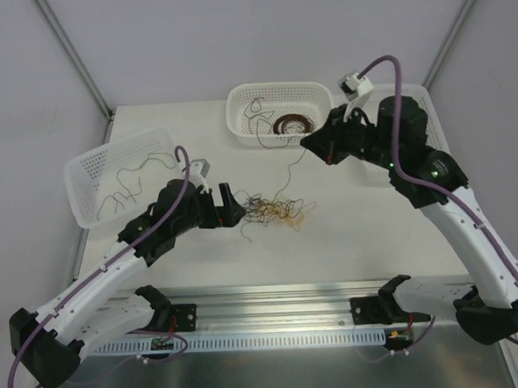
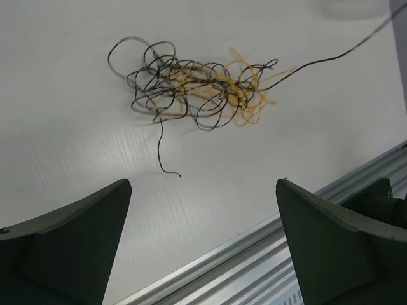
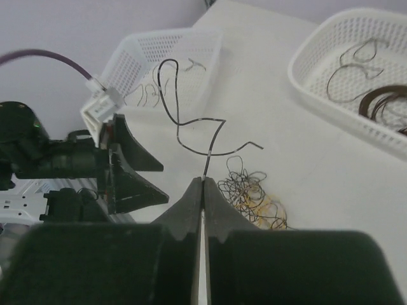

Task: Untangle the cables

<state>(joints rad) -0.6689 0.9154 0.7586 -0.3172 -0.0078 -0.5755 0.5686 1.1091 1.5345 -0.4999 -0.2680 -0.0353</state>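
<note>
Right end effector (image 3: 203,180) pinches black strand (image 3: 198,121) — cables (image 2: 197,92) curly black-yellow clump.

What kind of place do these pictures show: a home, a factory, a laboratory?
Probably a robotics laboratory bench: two robot arms bolted to an aluminium rail, plain white walls around a white table, and plastic baskets and tangled cables on it.

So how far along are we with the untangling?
Done: some strands already lie in the left basket and the far basket. In hand: the right pincer is shut on one black strand running from the tangle. Left: the black-and-yellow tangle on the table, mostly knotted, with the left pincer open beside it.
</note>
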